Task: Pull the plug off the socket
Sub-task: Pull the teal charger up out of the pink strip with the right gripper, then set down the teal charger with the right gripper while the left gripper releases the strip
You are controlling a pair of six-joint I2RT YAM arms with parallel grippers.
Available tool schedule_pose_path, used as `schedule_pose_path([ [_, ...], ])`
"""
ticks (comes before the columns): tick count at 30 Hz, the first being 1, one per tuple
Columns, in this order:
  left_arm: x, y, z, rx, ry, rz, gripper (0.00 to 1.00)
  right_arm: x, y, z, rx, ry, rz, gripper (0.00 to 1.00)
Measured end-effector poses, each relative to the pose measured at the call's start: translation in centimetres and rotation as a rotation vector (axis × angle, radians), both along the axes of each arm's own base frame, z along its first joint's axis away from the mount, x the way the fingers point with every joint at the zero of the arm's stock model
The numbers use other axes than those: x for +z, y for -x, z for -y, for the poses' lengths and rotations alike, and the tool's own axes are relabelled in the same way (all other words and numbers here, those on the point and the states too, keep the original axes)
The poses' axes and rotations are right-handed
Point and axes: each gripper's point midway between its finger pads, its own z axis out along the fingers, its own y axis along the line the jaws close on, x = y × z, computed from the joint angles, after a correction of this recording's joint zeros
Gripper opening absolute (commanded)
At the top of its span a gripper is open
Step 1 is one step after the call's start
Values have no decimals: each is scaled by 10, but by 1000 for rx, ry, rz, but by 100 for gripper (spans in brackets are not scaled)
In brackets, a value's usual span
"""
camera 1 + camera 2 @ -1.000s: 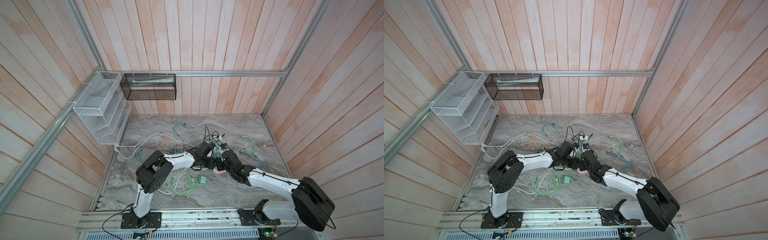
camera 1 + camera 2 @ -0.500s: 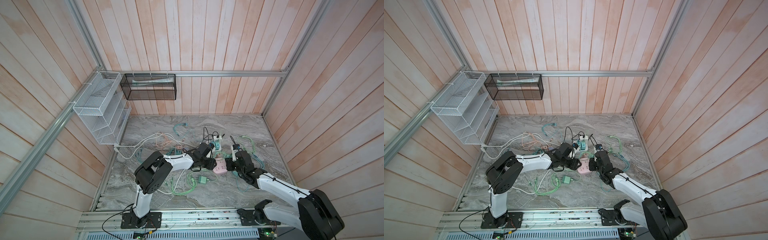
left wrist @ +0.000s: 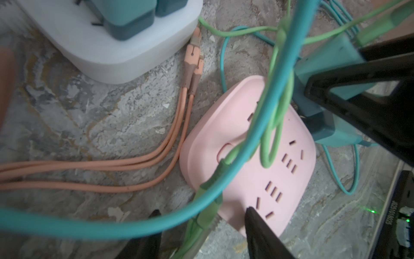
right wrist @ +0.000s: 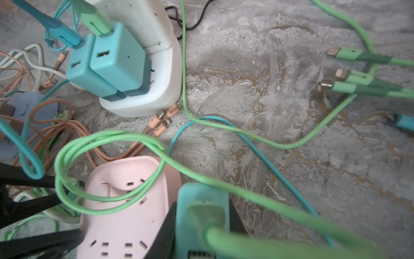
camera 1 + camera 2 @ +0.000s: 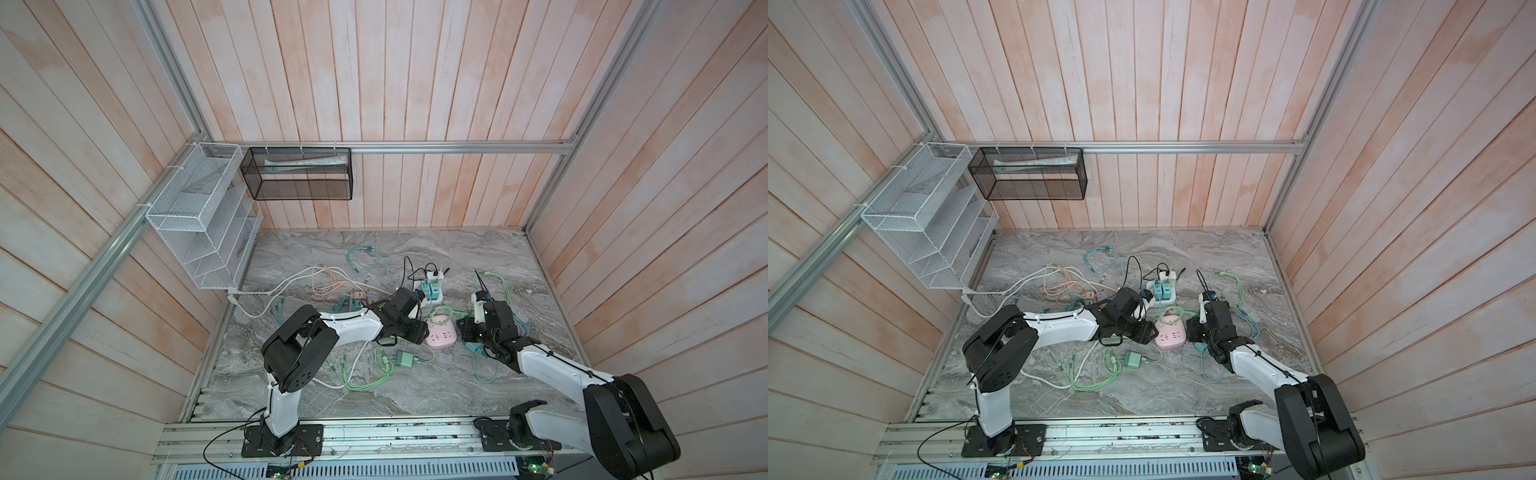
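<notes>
The pink socket strip point(image 5: 441, 336) point(image 5: 1170, 336) lies flat on the marble table, and every slot that shows is empty point(image 3: 246, 157) point(image 4: 125, 215). Beside its right edge my right gripper point(image 5: 467, 332) point(image 5: 1196, 332) point(image 4: 201, 201) is shut on a teal plug point(image 4: 201, 215) point(image 3: 324, 67). The plug is off the strip, and a green cable point(image 4: 291, 244) runs from it. At the strip's left end my left gripper point(image 5: 419, 332) point(image 5: 1148, 332) point(image 3: 203, 212) has its jaws apart. One fingertip point(image 3: 253, 215) rests on the pink top. A green cable end lies between the jaws.
A white power strip point(image 5: 432, 291) point(image 4: 156, 67) carrying two teal adapters point(image 4: 107, 65) stands just behind the pink one. A green adapter point(image 5: 405, 358) lies in front. Green, teal and orange cables point(image 3: 112, 170) sprawl around. A white wire rack point(image 5: 199, 220) and a black basket point(image 5: 299, 174) hang on the walls.
My right gripper has drawn away from over the pink strip to its right side with the teal plug in it. My left gripper's jaws have spread a little.
</notes>
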Motion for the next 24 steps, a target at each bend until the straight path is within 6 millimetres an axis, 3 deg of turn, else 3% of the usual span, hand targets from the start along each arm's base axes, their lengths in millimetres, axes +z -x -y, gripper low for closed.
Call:
schedule_pose_path([
  [5,0,4,-6,3,-14,-7,63,-6,1,4,-21,-11,-30,9],
  [10,12,4,-6,4,1,8,64,-6,1,8,-40,-20,-40,35],
  [14,19,3,-5,4,13,18,65,-5,4,12,-63,-28,-53,45],
  [24,20,4,-7,3,4,14,65,17,5,22,-122,-25,-10,52],
])
